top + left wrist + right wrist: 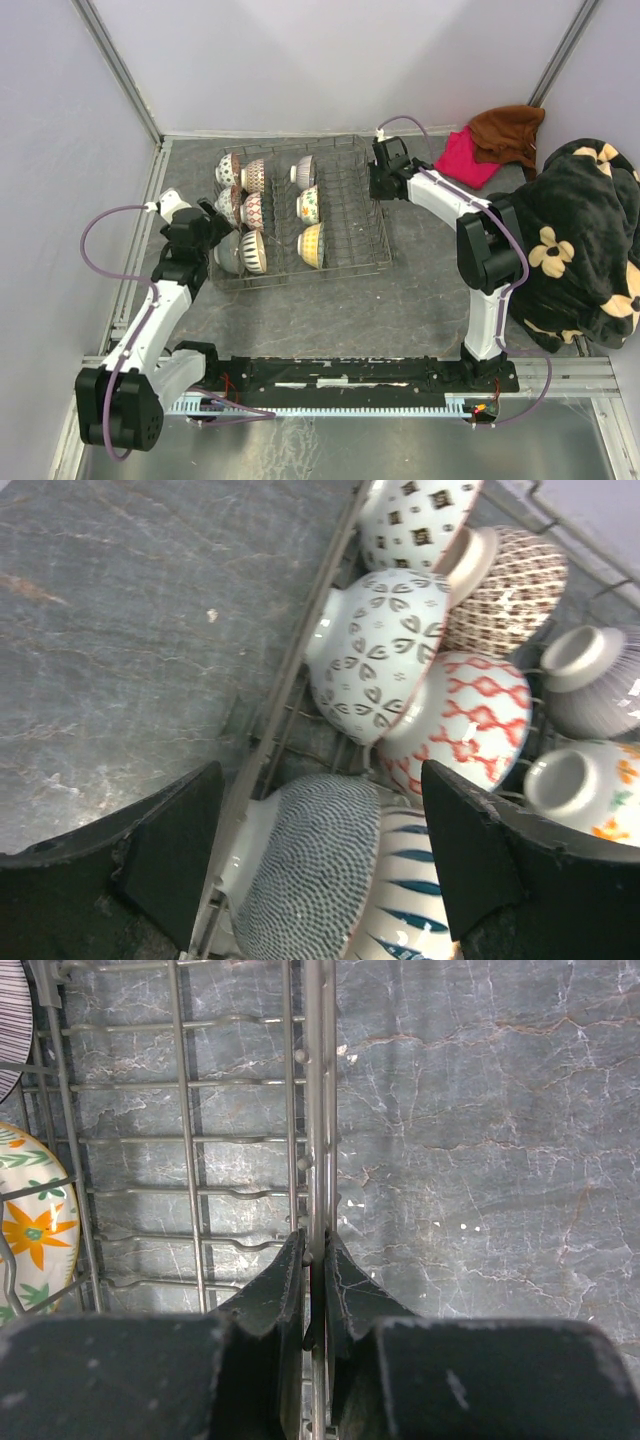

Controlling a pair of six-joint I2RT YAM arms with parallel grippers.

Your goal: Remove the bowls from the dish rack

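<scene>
**Task status.** Unloading has not begun. All nine bowls (252, 210) sit on edge between the tines of the dish rack (350, 215). The rack stands mid-width on the worktop (420, 300), nearer its far edge. Six bowls stand in pairs along the rack's left side, and three stand in a single row at its centre. No bowl lies on the worktop outside the rack, so every one is left to remove.

**Left arm.** It reaches forward from the left end of the near edge with the elbow bent. The wrist is over the rack's left wall at its near end. The left gripper (320, 820) is wide open and holds nothing. Its fingers straddle the dotted blue bowl (300, 870), the nearest of the left-hand pairs. Whether they touch the bowl cannot be told. Judged step: approach for the first pick.

**Right arm.** It extends from the right end of the near edge toward the far edge, with the forearm angled left. The wrist is at the rack's right wall. The right gripper (315, 1255) is closed on the top wire of that wall, with the wire pinched between the fingertips — apparently to steady the rack during the pick.
</scene>
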